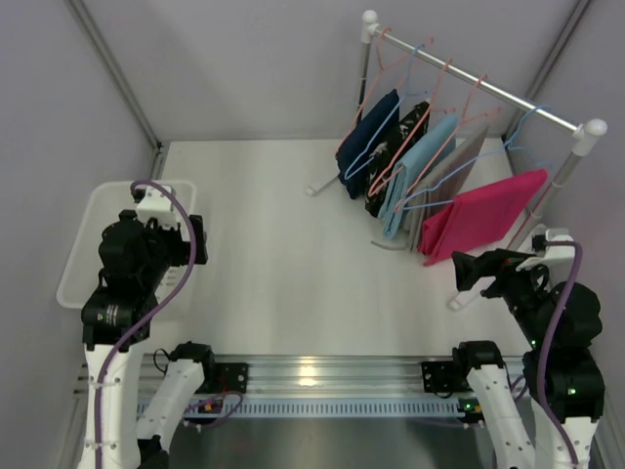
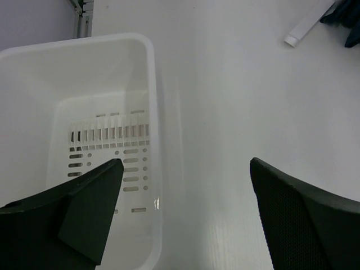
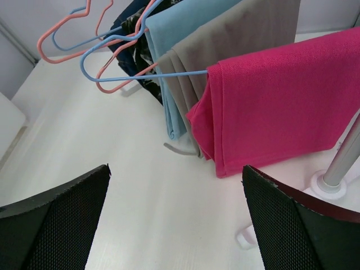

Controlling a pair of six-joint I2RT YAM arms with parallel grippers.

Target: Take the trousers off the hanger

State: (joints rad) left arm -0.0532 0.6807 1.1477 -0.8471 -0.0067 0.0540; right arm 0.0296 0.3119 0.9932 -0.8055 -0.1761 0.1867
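— What's on the bench (image 1: 283,264)?
— A clothes rack (image 1: 508,96) at two o'clock and a white basket (image 1: 103,220) at nine.
— And the trousers (image 1: 483,215)?
— Magenta, folded over the light-blue hanger (image 3: 146,75), hooked at the clothes rack's near end, three o'clock.
— Left pincer (image 2: 185,163)?
— Spread apart, above the basket.
— Right pincer (image 3: 175,169)?
— Also spread wide, at four o'clock, near the trousers, touching nothing.
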